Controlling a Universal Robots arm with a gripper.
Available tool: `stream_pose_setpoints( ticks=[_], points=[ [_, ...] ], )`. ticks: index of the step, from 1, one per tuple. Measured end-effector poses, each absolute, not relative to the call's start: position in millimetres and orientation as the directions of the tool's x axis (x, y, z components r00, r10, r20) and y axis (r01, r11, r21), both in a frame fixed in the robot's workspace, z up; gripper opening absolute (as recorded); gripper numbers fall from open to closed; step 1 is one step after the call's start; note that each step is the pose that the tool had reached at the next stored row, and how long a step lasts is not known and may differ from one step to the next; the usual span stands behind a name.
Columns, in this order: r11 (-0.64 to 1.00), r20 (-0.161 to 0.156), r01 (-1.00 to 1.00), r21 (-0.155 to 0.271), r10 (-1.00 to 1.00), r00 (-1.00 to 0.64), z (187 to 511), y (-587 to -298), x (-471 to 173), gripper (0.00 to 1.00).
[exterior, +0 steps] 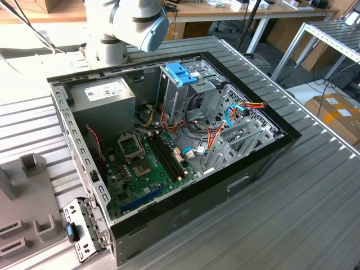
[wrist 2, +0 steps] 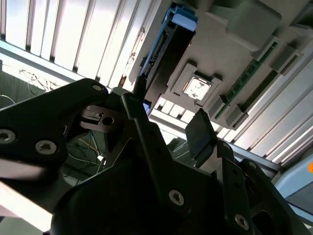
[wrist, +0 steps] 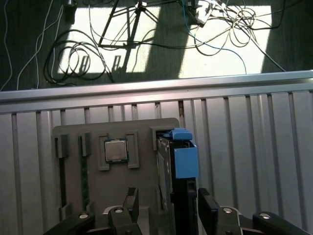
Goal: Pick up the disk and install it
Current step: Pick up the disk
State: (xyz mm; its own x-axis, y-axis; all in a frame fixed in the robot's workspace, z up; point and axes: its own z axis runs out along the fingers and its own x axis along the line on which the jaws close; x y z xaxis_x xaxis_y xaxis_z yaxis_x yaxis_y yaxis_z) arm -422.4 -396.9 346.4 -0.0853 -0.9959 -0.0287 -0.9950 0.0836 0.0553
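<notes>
First wrist view: we see the grey holder (wrist: 73, 133) on the ribbed table (wrist: 244, 147), a processor chip (wrist: 116, 150) lying flat in its pocket and, just beside it, the disk (wrist: 178, 164) standing on edge in a slot. Our gripper (wrist: 168, 205) hangs spread open, one jaw either side of the disk, clamping nothing. In the exterior view the opened computer case (exterior: 225, 185) sits mid-table.

1. This is a robotics lab or workshop: a robot arm (exterior: 129, 22) stands at the back of a ribbed metal counter (exterior: 315, 185)
2. On that counter sits an open computer case (exterior: 225, 185), motherboard (exterior: 140, 169) and wiring (exterior: 211, 138) laid bare
3. Further back, wooden counters (exterior: 214, 11), a metal rack (exterior: 332, 34), cardboard boxes (exterior: 337, 112)
4. In the first wrist view, loose cables (wrist: 234, 22) and a tripod (wrist: 139, 7) sprawl across the floor (wrist: 161, 58) in the sunlight
</notes>
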Motion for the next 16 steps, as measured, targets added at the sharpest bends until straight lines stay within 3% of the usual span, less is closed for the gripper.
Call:
stream_pose_setpoints(
  ticks=[16],
  points=[
    [0.084,-0.029,-0.995,0.055,-0.996,-0.085,343.7,-396.9,-422.3,0.60]
  ],
)
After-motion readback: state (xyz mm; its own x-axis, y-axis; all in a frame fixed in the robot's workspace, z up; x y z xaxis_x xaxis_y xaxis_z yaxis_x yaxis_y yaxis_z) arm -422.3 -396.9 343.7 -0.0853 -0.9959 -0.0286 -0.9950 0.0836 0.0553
